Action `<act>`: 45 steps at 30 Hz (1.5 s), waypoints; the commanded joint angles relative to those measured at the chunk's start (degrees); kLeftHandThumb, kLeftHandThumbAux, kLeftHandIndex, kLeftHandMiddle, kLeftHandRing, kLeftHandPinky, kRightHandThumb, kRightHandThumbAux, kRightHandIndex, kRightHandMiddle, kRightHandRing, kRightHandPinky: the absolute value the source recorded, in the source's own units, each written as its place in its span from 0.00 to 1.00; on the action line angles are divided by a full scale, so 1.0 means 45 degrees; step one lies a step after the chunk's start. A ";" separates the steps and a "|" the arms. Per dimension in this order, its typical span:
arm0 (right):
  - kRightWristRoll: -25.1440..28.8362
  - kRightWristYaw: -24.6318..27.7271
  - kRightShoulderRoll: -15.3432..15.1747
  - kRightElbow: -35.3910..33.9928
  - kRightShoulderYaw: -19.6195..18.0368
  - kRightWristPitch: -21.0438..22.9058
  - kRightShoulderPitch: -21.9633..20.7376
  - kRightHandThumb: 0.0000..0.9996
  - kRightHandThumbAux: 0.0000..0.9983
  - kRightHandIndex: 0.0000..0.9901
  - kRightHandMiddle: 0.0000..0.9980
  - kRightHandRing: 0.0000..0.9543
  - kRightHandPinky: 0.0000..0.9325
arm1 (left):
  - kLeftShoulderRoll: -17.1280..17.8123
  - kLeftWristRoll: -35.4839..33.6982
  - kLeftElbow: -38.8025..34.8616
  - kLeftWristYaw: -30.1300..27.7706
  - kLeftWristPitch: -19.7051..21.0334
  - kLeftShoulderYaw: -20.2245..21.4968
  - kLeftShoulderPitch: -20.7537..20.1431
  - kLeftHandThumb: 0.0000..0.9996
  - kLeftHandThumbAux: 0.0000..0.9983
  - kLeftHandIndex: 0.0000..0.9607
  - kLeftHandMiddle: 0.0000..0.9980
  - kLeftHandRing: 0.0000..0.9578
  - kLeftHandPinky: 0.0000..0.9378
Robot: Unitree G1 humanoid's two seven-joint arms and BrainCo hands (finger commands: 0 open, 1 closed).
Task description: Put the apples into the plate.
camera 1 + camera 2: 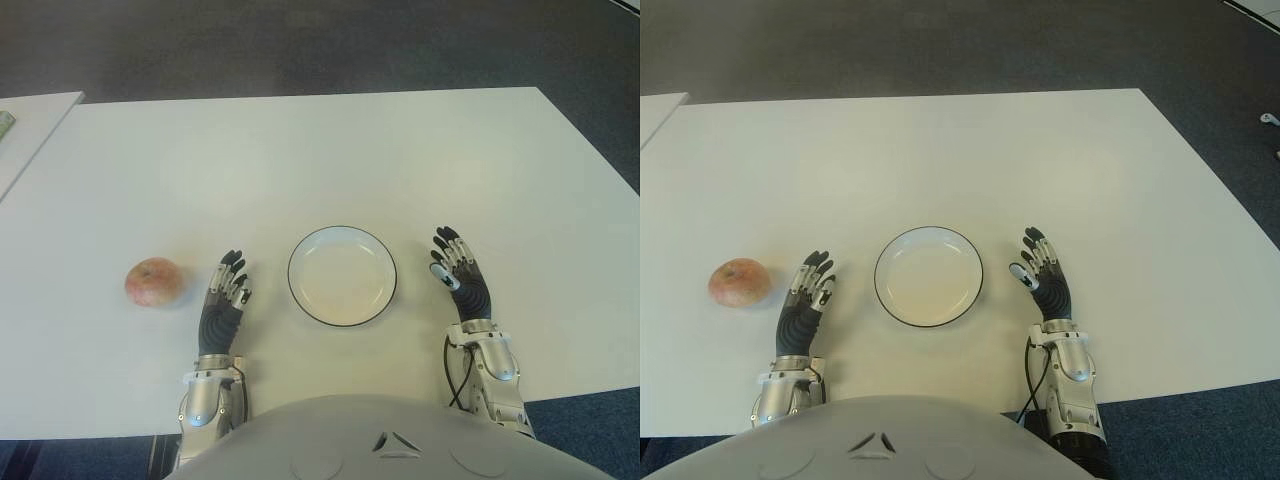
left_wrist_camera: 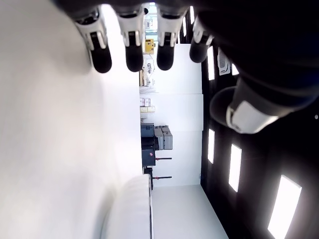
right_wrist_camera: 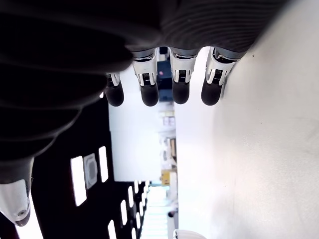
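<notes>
a white bench (image 1: 330, 150) seen from above, with the robot's two hands laid out near its close edge. the left hand (image 1: 222, 305) shows palm-inward, its fingers (image 1: 233, 270) stretched out straight and slightly spread, holding nothing; the left wrist view shows the same — four dark fingertips extended in a row over the pale surface, the thumb off to one side, nothing between them. the right hand (image 1: 463, 282) shows on the other side, fingers (image 1: 450, 250) likewise extended and relaxed, empty, and the right wrist view confirms four straight fingertips with nothing in their grasp. between the two hands sits a round white plate (image 1: 300, 295) with a thin dark rim, holding nothing; it lies just beside the left fingers on their inner side and near the right fingers, a little gap on each side. one apple (image 1: 153, 282), reddish with a paler yellowish patch, rests on the bench on the outer side of the left fingers, close to them but apart, and on the far side of that hand from the plate. only this one apple is visible. beyond the fingertips the bench runs bare to its far edge, where dark carpeted floor (image 1: 300, 45) begins — and at the far left corner the edge of a second white surface (image 1: 30, 125) shows.
</notes>
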 commanded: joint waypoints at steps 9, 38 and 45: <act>-0.0153 -0.0009 0.0132 0.1443 0.0154 0.1537 0.1193 0.12 0.55 0.03 0.05 0.01 0.00 | -0.0205 -0.0072 0.1405 0.0029 0.1291 -0.0134 0.0479 0.11 0.54 0.08 0.11 0.12 0.16; 0.0043 0.0109 -0.0064 0.1773 -0.0047 0.1715 0.0834 0.14 0.51 0.03 0.05 0.01 0.00 | 0.3534 1.5081 -0.8421 0.2842 0.2566 0.2020 0.1558 0.37 0.34 0.11 0.09 0.10 0.14; 0.0114 0.0150 0.0012 0.1970 -0.0074 0.1473 0.0728 0.15 0.52 0.02 0.04 0.00 0.00 | 0.4746 1.6289 -0.8549 0.1640 0.3446 0.2605 0.0196 0.38 0.31 0.13 0.09 0.08 0.13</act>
